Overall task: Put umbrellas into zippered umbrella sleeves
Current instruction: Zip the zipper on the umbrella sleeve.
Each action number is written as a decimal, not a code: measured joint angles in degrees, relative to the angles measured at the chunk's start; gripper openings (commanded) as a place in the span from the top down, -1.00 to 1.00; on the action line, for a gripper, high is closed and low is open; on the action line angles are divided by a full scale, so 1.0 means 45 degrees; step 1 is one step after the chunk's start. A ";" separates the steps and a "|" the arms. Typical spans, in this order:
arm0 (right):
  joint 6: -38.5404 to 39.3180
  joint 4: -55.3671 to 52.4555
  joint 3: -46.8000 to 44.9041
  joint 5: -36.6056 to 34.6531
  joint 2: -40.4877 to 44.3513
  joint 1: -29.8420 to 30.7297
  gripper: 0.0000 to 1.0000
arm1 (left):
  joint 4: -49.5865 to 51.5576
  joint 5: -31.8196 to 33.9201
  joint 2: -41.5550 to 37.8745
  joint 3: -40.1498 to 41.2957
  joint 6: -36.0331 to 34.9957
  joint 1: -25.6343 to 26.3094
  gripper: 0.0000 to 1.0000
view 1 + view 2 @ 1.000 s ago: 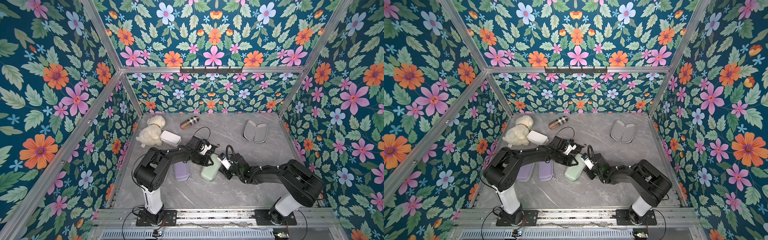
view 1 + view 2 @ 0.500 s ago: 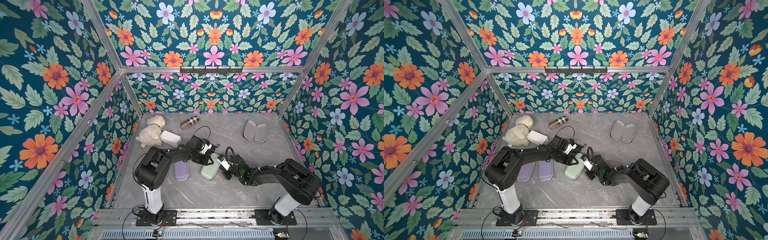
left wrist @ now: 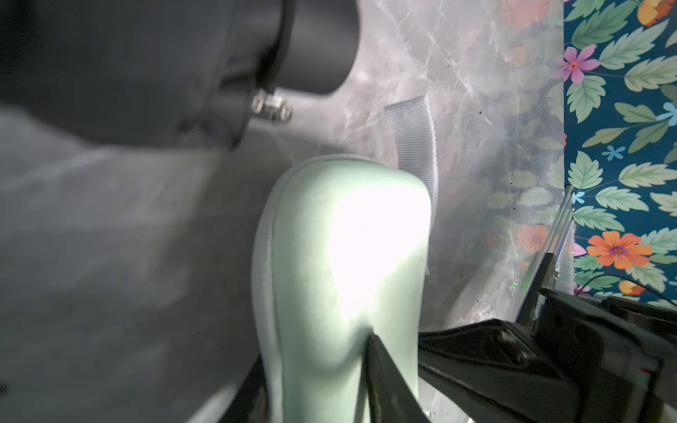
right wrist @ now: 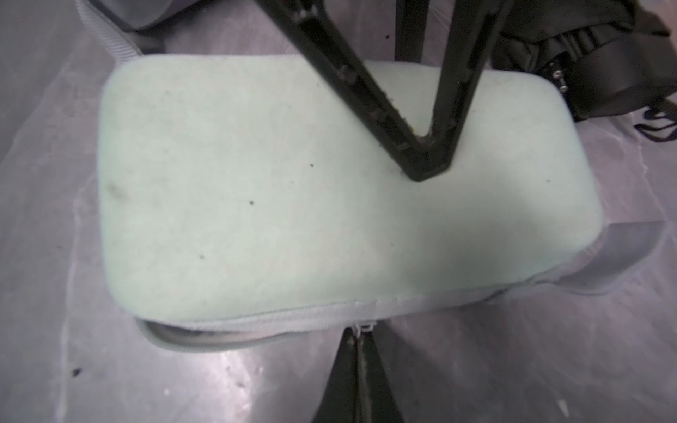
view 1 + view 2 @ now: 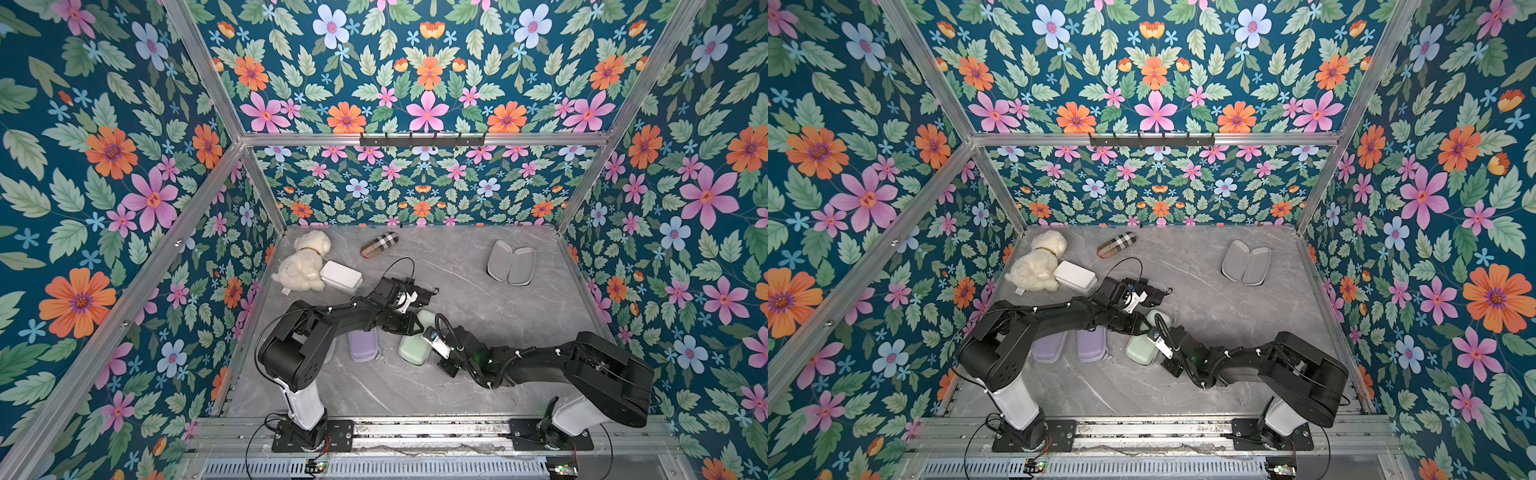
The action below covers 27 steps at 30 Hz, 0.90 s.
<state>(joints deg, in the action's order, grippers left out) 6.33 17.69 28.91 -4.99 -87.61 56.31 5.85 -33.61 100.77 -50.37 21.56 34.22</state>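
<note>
lavender sleeves (image 5: 1091,345), lower left of centre, are lying closed, seemingly done. left gripper (image 5: 412,325) is pinching the mint sleeve (image 5: 414,349) at centre with narrow jaws while right gripper (image 4: 361,342) is clamping its zip pull (image 4: 363,327), zip partly run. black umbrella (image 5: 426,294) just above and open sleeve (image 5: 510,262), upper right, are waiting.

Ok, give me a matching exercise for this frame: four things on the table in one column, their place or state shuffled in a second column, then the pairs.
1 mint green sleeve
2 grey-lined sleeve
3 tan plaid capsule
4 white box

A beside the plush toy
B lying alone, far side, left of centre
C lid down, zip partly undone
D splayed open, far right

Pairs: 1-C, 2-D, 3-B, 4-A
</note>
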 measured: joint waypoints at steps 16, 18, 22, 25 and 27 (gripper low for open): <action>-0.1224 -0.3128 0.0058 0.2050 0.1511 0.0597 0.89 | -0.3973 0.2123 -0.1467 0.2584 0.4148 -0.0010 0.83; -0.1671 -0.3060 -0.0267 0.2176 0.2244 -0.0437 0.55 | -0.3531 0.2118 -0.1268 0.2137 0.3701 -0.0015 0.82; -0.1938 -0.2943 -0.0457 0.2327 0.2744 -0.1622 0.40 | -0.2424 0.1666 -0.0559 0.0967 0.2157 -0.0029 0.82; -0.1792 -0.2433 -0.0452 0.2346 0.2171 -0.1753 0.33 | -0.1739 0.1185 -0.0146 0.0325 0.1132 -0.0068 0.82; -0.1647 -0.1787 -0.0593 0.2336 0.1540 -0.1753 0.26 | -0.1413 0.1030 -0.0019 0.0083 0.0675 -0.0063 0.83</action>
<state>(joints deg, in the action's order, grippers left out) -1.08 9.65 26.24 5.52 -80.68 48.42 -0.51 -28.97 100.68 -50.00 24.60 33.93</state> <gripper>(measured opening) 0.345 0.312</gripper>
